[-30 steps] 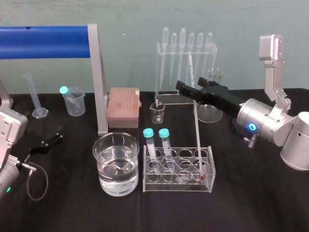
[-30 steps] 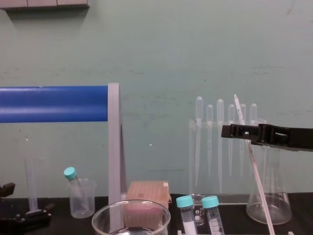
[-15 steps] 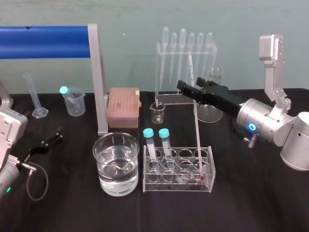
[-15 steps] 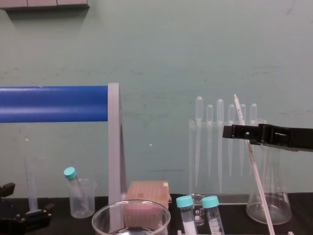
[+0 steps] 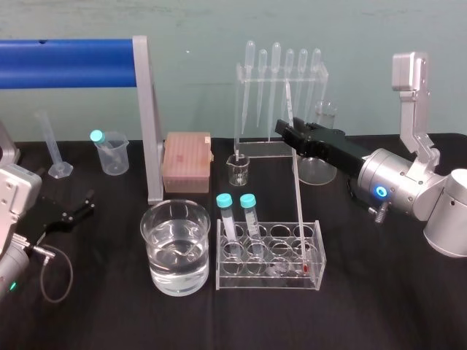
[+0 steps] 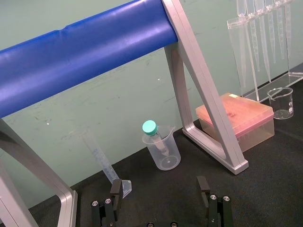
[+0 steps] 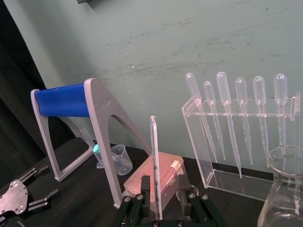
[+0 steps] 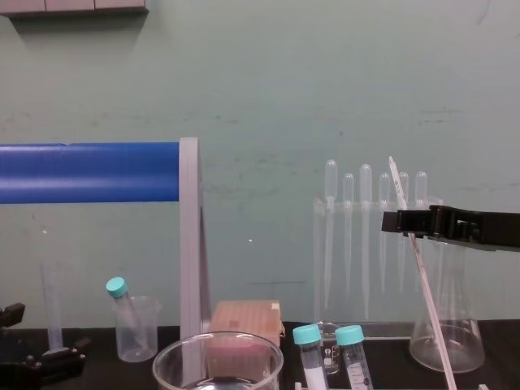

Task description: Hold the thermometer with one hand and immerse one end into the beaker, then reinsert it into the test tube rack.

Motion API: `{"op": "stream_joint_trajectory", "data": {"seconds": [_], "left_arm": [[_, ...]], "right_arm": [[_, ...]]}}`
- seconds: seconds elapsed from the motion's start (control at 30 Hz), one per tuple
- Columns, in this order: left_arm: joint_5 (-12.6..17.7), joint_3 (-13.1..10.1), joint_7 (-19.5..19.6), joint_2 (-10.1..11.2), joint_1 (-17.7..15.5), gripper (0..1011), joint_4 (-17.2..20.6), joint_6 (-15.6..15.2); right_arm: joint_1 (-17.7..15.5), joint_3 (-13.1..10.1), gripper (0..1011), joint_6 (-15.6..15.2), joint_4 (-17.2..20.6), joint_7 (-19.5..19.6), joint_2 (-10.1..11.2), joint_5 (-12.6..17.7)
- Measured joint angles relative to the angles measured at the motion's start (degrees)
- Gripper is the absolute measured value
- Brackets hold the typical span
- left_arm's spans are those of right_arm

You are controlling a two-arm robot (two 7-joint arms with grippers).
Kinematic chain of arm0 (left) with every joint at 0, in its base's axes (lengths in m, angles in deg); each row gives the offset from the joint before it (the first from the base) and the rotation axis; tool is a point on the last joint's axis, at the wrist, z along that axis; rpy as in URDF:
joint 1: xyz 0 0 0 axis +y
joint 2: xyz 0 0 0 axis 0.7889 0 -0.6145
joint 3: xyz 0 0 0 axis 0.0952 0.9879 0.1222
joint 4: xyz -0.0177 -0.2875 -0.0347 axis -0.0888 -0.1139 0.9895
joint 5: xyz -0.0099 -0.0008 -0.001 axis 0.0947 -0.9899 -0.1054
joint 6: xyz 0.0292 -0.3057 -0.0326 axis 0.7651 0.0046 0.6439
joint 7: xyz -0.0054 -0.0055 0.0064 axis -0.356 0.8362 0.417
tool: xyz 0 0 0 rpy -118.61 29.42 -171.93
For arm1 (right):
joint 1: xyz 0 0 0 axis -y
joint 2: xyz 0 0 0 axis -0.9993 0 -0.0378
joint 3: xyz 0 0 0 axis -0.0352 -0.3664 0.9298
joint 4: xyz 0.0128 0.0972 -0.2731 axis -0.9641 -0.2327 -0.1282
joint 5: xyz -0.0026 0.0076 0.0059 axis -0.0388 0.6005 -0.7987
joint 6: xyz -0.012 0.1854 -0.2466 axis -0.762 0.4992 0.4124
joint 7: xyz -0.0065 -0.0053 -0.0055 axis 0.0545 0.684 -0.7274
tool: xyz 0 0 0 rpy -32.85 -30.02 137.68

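The thermometer (image 5: 295, 175) leans upright with its red tip in the clear test tube rack (image 5: 268, 273) and its top free in front of the pipette stand. My right gripper (image 5: 286, 131) reaches in from the right around the upper stem. In the right wrist view the thermometer (image 7: 154, 161) stands between the fingers, close to one finger (image 7: 144, 189), with a gap to the other. The thermometer (image 8: 418, 268) crosses the right gripper (image 8: 390, 221) in the chest view. The wide beaker (image 5: 175, 248) with water stands left of the rack. My left gripper (image 5: 87, 200) rests open on the table at far left.
A pipette stand (image 5: 281, 95), conical flask (image 5: 321, 157) and small beaker (image 5: 238, 169) stand behind the rack. Two teal-capped tubes (image 5: 226, 215) stand in the rack. A pink tip box (image 5: 187, 162), blue-barred frame (image 5: 146, 117), plastic beaker (image 5: 111, 153) and graduated cylinder (image 5: 52, 149) stand left.
The right gripper's fingers have drawn closer together around the thermometer stem, and their tips now sit slightly farther right. The thermometer and the left arm have not moved.
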Motion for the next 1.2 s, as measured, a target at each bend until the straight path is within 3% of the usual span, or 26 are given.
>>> {"op": "stream_joint_trajectory", "data": {"seconds": [0.43,1.03,1.2], "left_arm": [[0.0,0.0,0.0,0.0,0.0,1008,0.0,0.0],[0.0,0.01,0.0,0.0,0.0,1008,0.0,0.0],[0.0,0.0,0.0,0.0,0.0,1008,0.0,0.0]], "right_arm": [[0.0,0.0,56,0.0,0.0,0.0,0.0,-0.01],[-0.04,0.0,56,0.07,0.04,-0.13,0.05,-0.01],[-0.57,-1.0,56,1.11,1.19,-0.73,0.19,0.76]]}}
